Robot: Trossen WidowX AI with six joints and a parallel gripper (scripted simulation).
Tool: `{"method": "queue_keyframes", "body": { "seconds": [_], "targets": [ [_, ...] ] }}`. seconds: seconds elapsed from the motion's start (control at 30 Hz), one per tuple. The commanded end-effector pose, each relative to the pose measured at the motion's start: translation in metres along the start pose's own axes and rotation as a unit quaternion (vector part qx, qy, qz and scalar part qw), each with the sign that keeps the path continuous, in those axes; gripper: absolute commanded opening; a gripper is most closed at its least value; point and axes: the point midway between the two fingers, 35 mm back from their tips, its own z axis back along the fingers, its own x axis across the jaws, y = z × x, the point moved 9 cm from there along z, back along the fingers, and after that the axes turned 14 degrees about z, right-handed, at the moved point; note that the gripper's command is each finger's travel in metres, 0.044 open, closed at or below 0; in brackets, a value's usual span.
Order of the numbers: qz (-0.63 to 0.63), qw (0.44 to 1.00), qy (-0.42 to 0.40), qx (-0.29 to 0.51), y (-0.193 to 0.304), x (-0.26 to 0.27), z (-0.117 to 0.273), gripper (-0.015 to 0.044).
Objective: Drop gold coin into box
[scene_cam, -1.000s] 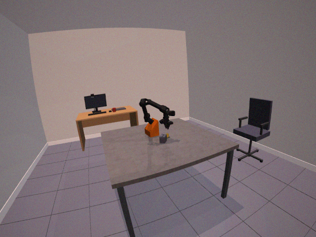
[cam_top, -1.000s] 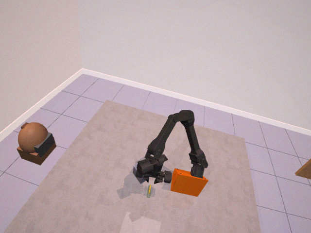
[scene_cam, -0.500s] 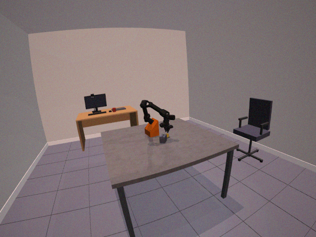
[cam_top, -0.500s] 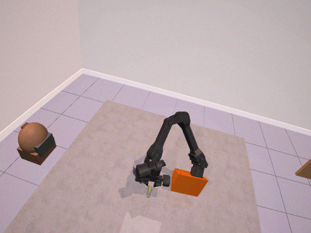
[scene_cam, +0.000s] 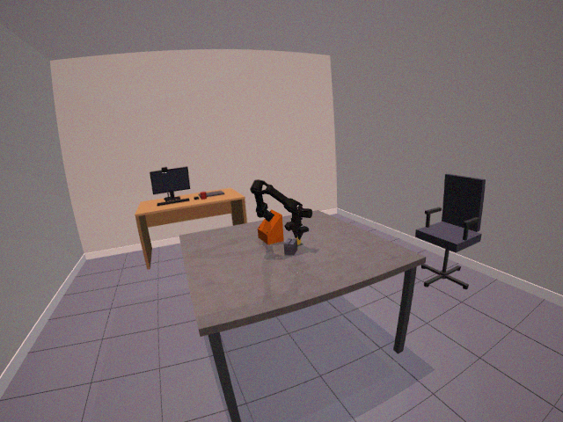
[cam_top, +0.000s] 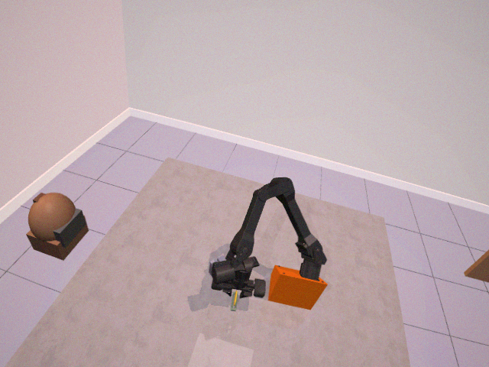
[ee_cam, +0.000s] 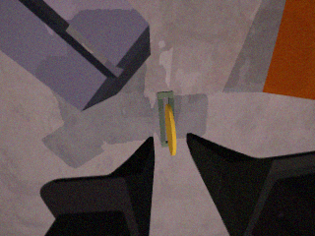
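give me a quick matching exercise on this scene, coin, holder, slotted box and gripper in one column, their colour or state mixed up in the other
Column 1:
1. coin
2. holder
3. slotted box
4. gripper

Column 2:
a. grey, lid shut
b. open, holding nothing
c. gold, standing on edge
d. dark green, on the table

Pairs: 1-c, 2-d, 3-a, 4-b

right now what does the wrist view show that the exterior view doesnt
Only the wrist view shows the narrow slot in the grey box's lid, the shallow dark-green holder, and the open gripper with its dark fingers apart, just short of the coin, holding nothing. Only the exterior view shows the wooden desk, monitor and black office chair. Both show the thin gold coin, grey box and orange base block.
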Motion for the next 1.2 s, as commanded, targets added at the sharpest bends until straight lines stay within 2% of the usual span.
{"method": "queue_keyframes", "body": {
  "seconds": [0.0,0.67,0.87,1.17],
  "targets": [
    [0.004,1.0,0.002,-0.002,0.0,-0.001,-0.007,0.0161],
    [0.004,1.0,0.003,-0.004,-0.001,-0.003,-0.036,0.0161],
    [0.004,1.0,0.003,-0.004,-0.001,-0.003,-0.036,0.0003],
    [0.004,1.0,0.003,-0.004,-0.001,-0.003,-0.036,0.0]
  ]
}}
